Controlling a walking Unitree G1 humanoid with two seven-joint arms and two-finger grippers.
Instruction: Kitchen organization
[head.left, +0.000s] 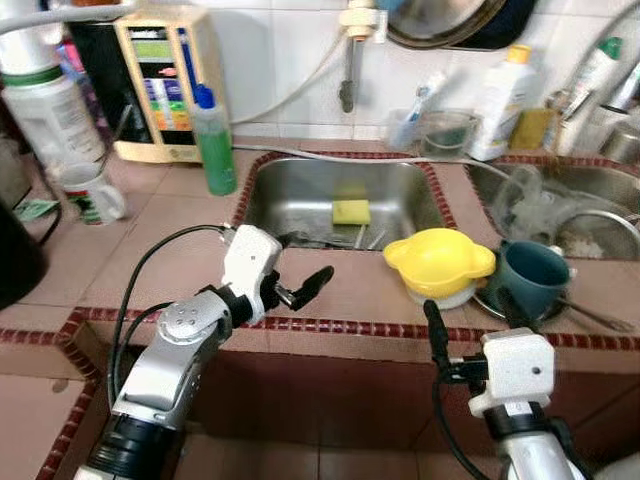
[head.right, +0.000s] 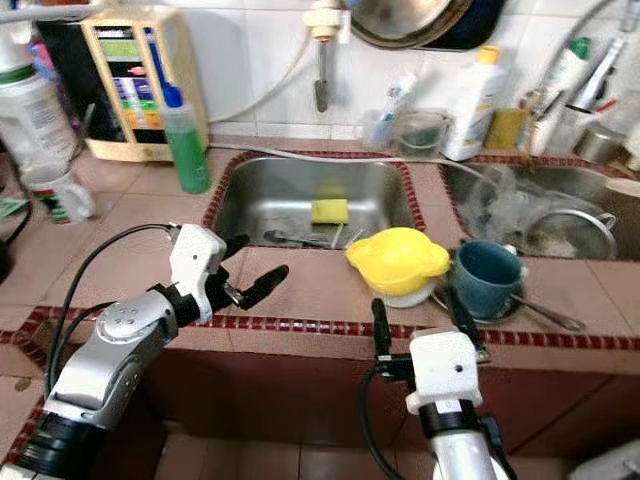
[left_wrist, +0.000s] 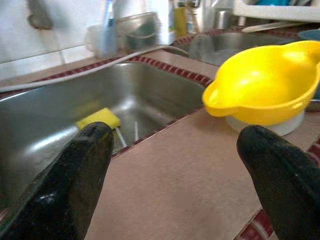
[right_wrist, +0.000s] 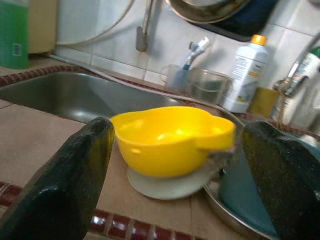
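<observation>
A yellow bowl sits on a small white dish on the tiled counter strip between the two sinks. A teal cup stands just right of it on a metal plate. My left gripper hovers open over the counter's front edge, left of the bowl, with nothing between its fingers. My right gripper is open at the counter edge, pointing at the bowl and the cup. The left wrist view has the bowl off to one side; in the right wrist view the bowl is straight ahead between the fingers.
The left sink holds a yellow sponge and some cutlery. A green bottle, a mug and a water machine stand at the back left. The right sink is crowded with dishes and plastic. A white bottle stands behind.
</observation>
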